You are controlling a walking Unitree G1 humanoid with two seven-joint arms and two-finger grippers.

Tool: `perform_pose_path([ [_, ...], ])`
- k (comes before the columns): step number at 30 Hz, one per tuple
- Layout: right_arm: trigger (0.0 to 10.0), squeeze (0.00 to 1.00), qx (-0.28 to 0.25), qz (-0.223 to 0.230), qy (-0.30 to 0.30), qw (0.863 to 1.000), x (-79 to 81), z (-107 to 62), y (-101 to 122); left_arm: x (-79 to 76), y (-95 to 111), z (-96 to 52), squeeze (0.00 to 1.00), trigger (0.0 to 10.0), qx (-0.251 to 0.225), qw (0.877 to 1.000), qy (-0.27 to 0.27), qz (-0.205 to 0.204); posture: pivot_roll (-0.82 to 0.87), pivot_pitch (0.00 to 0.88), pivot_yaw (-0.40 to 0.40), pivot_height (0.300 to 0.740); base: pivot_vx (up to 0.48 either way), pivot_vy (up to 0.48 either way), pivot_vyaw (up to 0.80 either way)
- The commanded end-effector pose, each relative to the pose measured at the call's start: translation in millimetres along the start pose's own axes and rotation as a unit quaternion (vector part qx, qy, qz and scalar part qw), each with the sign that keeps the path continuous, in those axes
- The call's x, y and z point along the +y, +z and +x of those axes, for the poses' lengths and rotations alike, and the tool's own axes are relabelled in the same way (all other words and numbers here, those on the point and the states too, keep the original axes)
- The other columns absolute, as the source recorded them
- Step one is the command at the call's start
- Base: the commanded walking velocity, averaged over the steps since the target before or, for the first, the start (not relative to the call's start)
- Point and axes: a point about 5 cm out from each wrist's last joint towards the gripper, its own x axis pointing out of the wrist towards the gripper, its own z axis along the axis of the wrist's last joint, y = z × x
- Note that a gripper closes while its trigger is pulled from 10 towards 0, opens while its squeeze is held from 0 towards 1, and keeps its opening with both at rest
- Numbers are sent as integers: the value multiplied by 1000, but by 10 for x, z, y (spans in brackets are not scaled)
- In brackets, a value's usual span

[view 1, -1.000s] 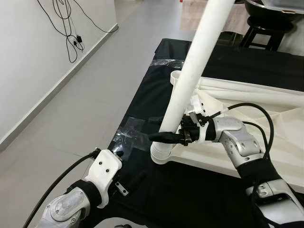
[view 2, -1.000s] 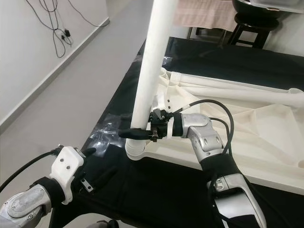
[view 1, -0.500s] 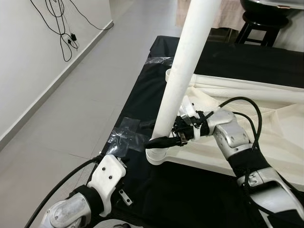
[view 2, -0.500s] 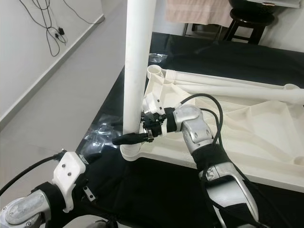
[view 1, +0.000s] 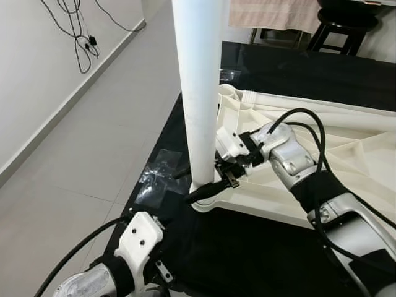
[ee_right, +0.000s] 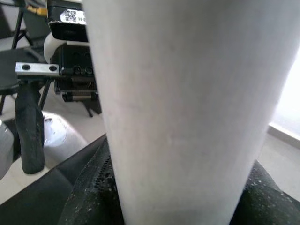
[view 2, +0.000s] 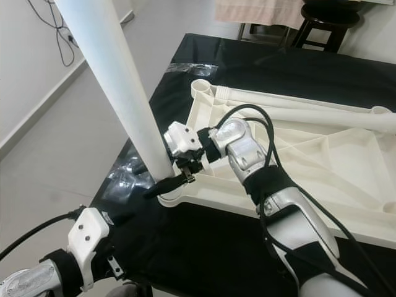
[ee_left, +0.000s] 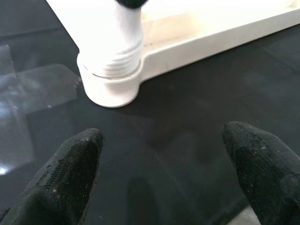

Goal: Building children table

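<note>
Right gripper [view 1: 207,189] clamped on tall white plastic leg [view 1: 199,93] in cream tabletop [view 1: 346,161] corner socket [ee_left: 110,86]; left gripper [ee_left: 164,187] spread, empty; cross-threading risk if tilted

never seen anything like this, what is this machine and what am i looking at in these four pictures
This is a humanoid robot with two silver arms, each ending in a gripper of two black fingers. The two wide pictures come from cameras in its head, looking down at its own arms. The two close-ups come from a camera on each wrist.

On a black mat lies a white plastic children's table top, turned upside down. The right gripper is shut around a white table leg, holding it upright in the corner socket. The right wrist view has that leg up close between the fingers.

The left gripper is open and holds nothing; its wrist view looks toward the socket. Clear tape is stuck on the mat's edge.
</note>
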Motion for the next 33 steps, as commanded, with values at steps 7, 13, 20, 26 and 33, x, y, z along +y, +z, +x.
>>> perform_pose_path([
  [7, 10000, 0, -36, 84, 7, 996, -9, -51, -10, -58, 19, -49, 0, 10000, -11, 1000, -5, -16, 60, 256, -39, 740, 0, 0, 0],
  [13, 10000, 0, -129, 95, -30, 987, -76, -25, -8, -68, 24, -52, 0, 10000, -13, 1000, -8, -19, 60, 257, -41, 740, 0, 0, 0],
  [20, 10000, 0, -143, 87, -42, 985, -2, -19, -97, -69, 25, -52, 0, 10000, -15, 1000, -10, -18, 51, 252, -36, 740, 0, 0, 0],
  [26, 10000, 0, -145, 84, -48, 985, 19, -43, -115, -66, 27, -50, 0, 10000, -15, 1000, -13, -16, 51, 249, -32, 740, 0, 0, 0],
  [33, 10000, 0, -105, 85, -49, 990, 85, -124, -185, -56, 27, -50, 0, 10000, -12, 1000, -17, -10, 52, 246, -28, 740, 0, 0, 0],
])
